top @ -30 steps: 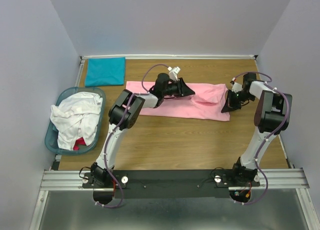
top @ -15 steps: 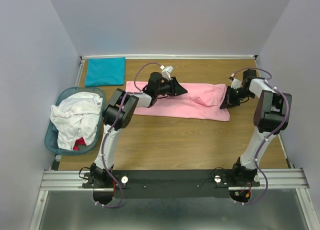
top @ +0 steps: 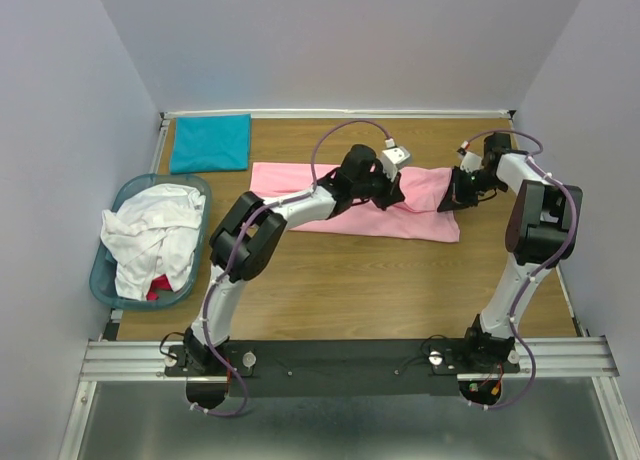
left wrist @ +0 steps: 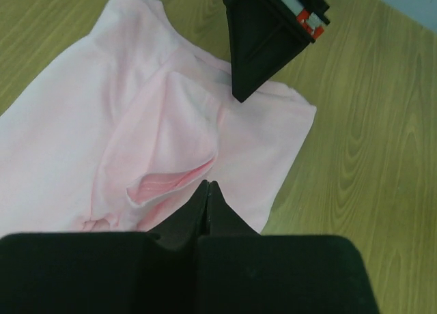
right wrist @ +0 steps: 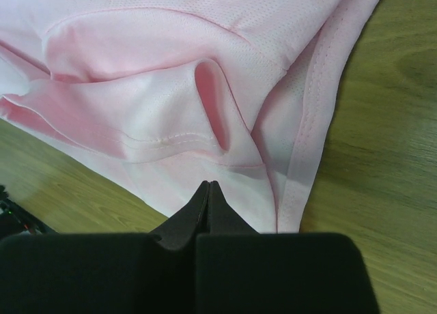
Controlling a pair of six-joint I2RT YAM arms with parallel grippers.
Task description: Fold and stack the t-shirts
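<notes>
The light pink t-shirt (top: 420, 220) lies as a long folded strip across the back middle of the table. It also shows in the left wrist view (left wrist: 157, 109) and the right wrist view (right wrist: 171, 54). My left gripper (top: 396, 192) is shut, with its tips (left wrist: 208, 184) over a loose sleeve fold near the shirt's right end. My right gripper (top: 453, 198) is shut at the shirt's right edge (right wrist: 209, 184), just above the hem, and also shows in the left wrist view (left wrist: 240, 95). A teal t-shirt (top: 210, 143) lies folded at the back left. White t-shirts (top: 150, 235) are bunched in the basket.
The light-blue plastic basket (top: 98, 265) stands at the left table edge, with something red low inside it. Walls close in the back, left and right sides. Bare wood (top: 380, 280) lies between the pink shirt and the arm bases.
My left gripper has moved slightly further right over the shirt, with the wrist turned over. My right gripper has shifted slightly toward the back. The shirt's right-end lump looks flatter.
</notes>
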